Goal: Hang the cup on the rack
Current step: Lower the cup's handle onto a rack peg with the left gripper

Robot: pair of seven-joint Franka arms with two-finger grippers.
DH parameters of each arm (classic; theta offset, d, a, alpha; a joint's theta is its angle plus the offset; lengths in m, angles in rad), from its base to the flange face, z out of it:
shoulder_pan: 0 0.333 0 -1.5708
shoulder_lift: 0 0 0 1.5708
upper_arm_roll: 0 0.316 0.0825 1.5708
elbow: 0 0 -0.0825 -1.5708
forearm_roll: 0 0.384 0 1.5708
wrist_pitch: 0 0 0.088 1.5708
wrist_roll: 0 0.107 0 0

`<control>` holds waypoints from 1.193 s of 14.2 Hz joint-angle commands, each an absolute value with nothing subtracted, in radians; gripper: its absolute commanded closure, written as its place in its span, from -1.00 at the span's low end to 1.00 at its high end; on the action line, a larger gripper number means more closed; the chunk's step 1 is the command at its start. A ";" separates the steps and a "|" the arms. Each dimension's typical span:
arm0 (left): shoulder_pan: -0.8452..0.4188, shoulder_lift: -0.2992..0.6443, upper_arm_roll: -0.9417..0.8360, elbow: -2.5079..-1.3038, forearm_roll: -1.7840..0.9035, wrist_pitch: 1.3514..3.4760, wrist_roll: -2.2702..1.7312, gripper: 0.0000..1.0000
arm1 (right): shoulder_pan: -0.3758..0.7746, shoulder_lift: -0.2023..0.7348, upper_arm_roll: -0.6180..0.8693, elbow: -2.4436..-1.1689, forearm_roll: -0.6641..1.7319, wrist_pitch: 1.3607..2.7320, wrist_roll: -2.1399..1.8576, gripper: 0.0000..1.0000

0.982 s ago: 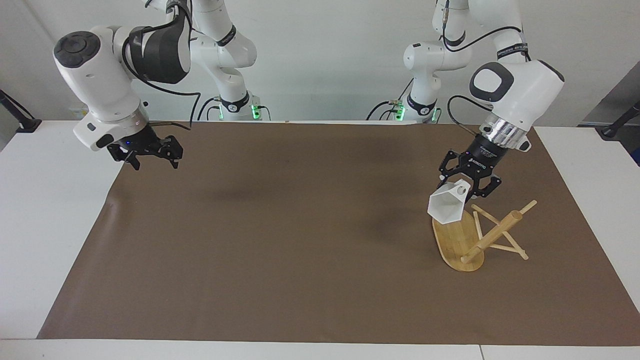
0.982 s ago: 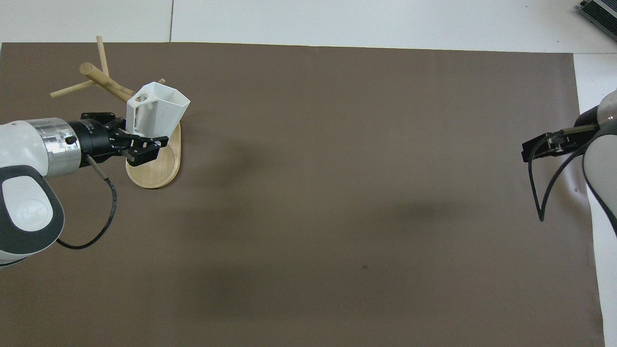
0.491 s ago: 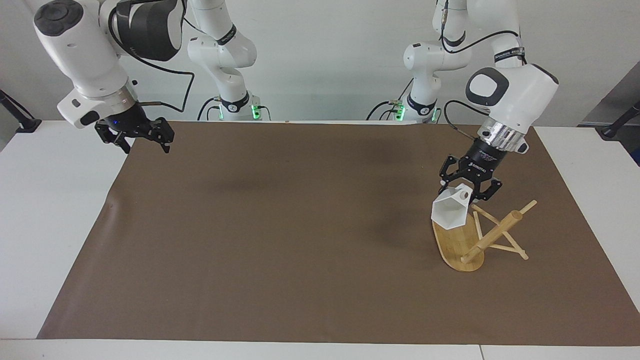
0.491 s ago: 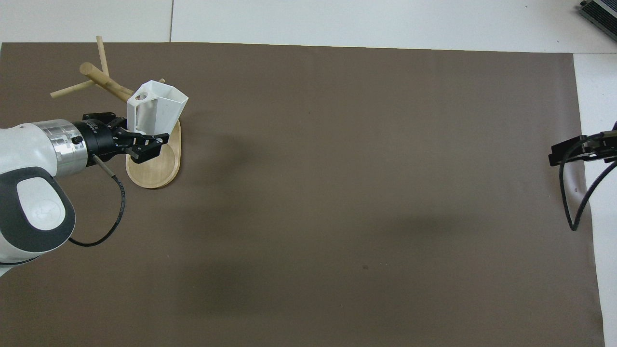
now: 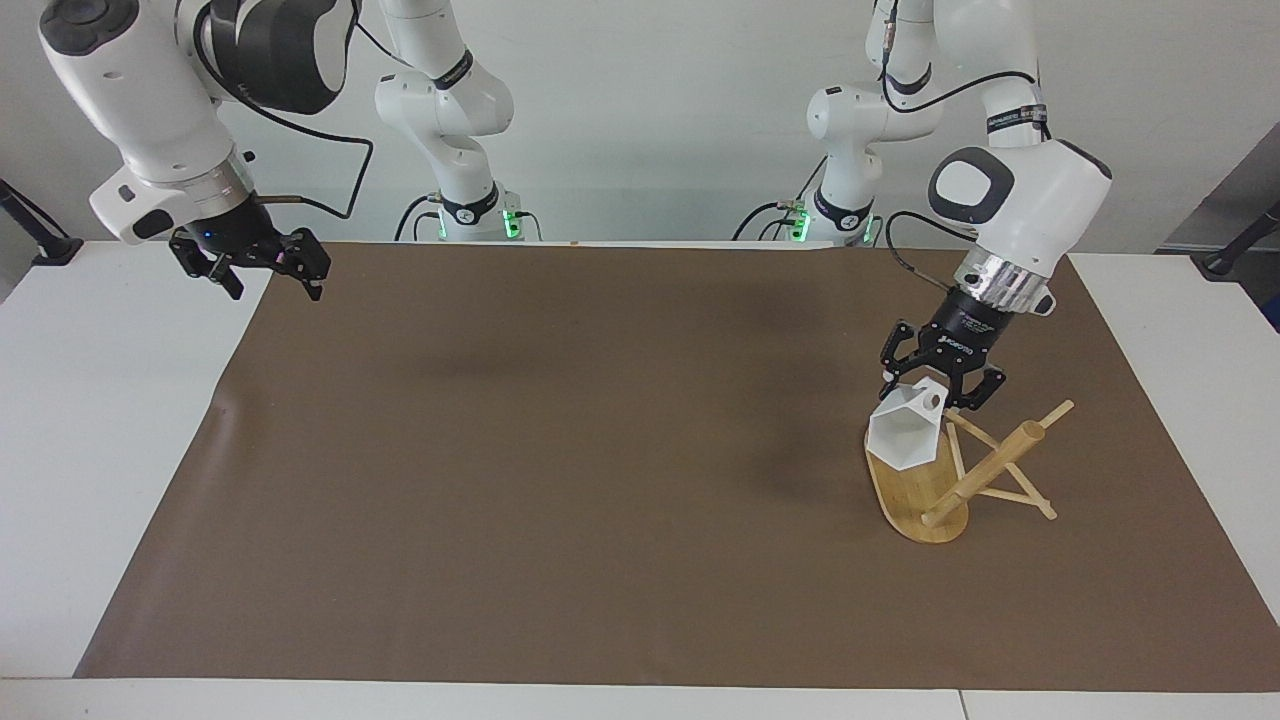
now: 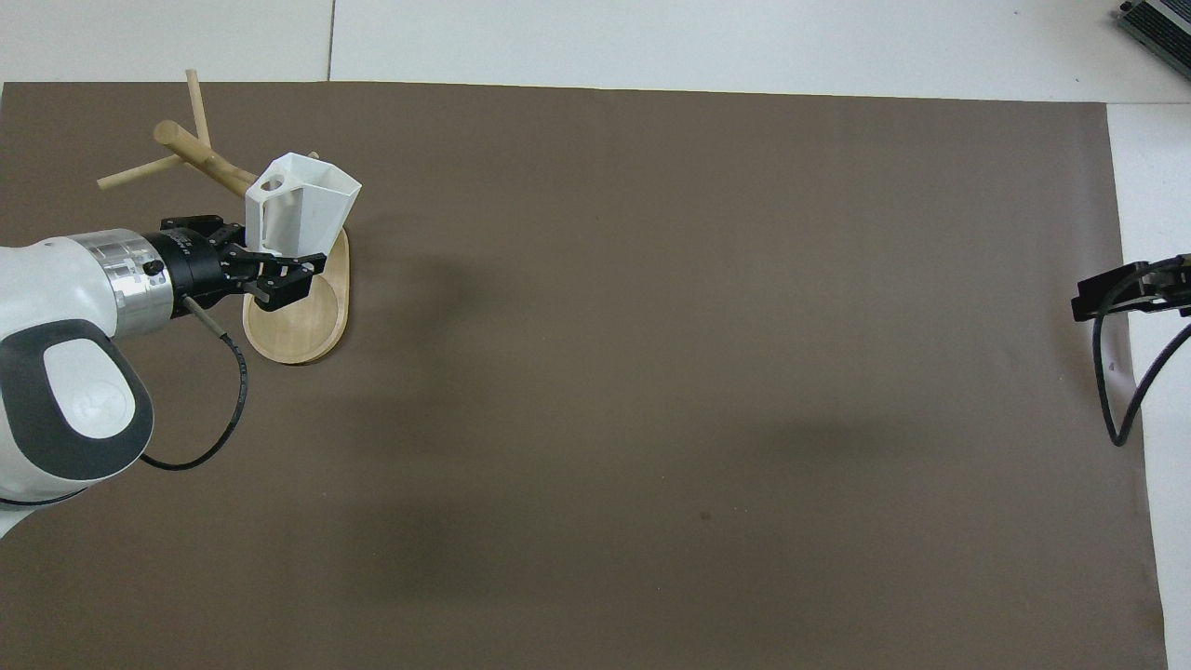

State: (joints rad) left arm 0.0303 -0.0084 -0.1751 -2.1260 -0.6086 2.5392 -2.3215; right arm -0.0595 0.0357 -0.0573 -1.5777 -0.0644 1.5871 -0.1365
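Now the left gripper (image 5: pixel 940 385) hangs over the oval base of the light bamboo mug rack (image 5: pixel 918 500), fingers clamped on the body of the small white faceted cup (image 5: pixel 905 435). Cup is up in the air, tilted, mouth opening away from the robots, handle with its round hole at 1 o'clock of the body in the facing view. Rack sits on the brown table mat (image 5: pixel 600 480) toward the left arm's end; its thick post leans toward 2 o'clock in the facing view, thin pegs sticking out. Cup is just beside the post, no peg through the handle. Right gripper (image 5: pixel 262 270) waits, raised over the mat edge at the right arm's end, fingers spread wide, holding nothing.
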 commanded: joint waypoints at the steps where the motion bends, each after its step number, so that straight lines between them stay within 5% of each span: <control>1: 0.032 -0.006 -0.175 -2.134 -0.595 2.566 -2.361 1.00 | -0.072 -0.001 -0.043 -1.582 -0.060 1.589 -0.094 -1.00; 17: 0.025 0.000 -0.175 -2.114 -0.595 2.563 -2.457 1.00 | -0.069 -0.031 -0.023 -1.588 -0.058 1.574 -0.089 -1.00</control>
State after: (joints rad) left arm 0.0305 -0.0027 -0.1794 -2.1249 -0.6086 2.5499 -2.4274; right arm -0.0593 -0.0185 -0.0256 -1.5739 -0.0637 1.5854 -0.0951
